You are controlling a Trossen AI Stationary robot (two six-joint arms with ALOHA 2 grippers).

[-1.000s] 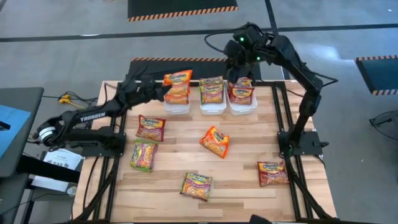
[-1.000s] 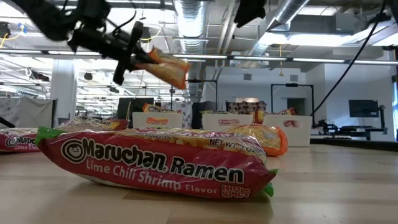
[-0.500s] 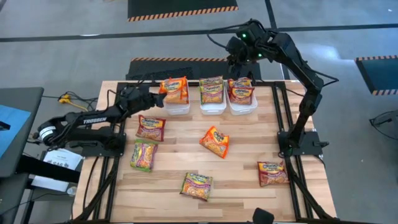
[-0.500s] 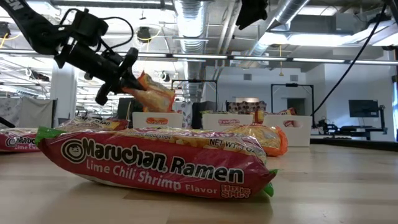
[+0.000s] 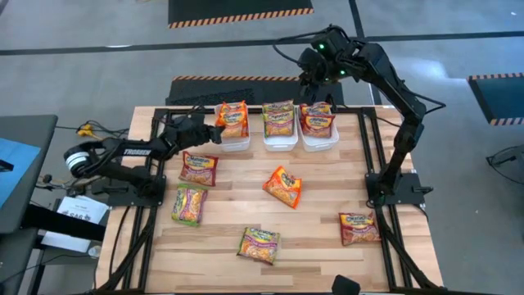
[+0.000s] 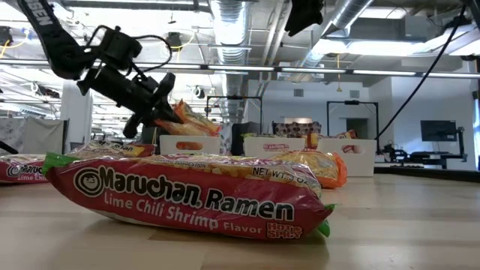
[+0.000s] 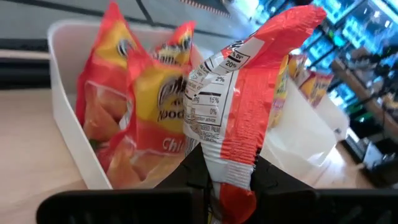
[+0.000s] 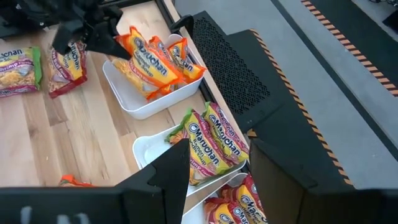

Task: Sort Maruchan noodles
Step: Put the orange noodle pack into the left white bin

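The left gripper (image 7: 229, 186) has its fingers pinching an orange packet (image 7: 249, 106), which sticks up well past the fingertips, over the white bin (image 7: 68, 118) holding more orange packets (image 7: 134, 118). Farther off, the right gripper (image 5: 315, 78) hangs above the bins, fingers spread.

The left gripper (image 5: 214, 133) reaches low to the left white bin (image 5: 233, 141), its jaws clamped on an orange noodle packet (image 5: 232, 117) held over that bin. The right gripper (image 5: 313, 79) hangs high behind the bins, jaws spread and holding nothing.
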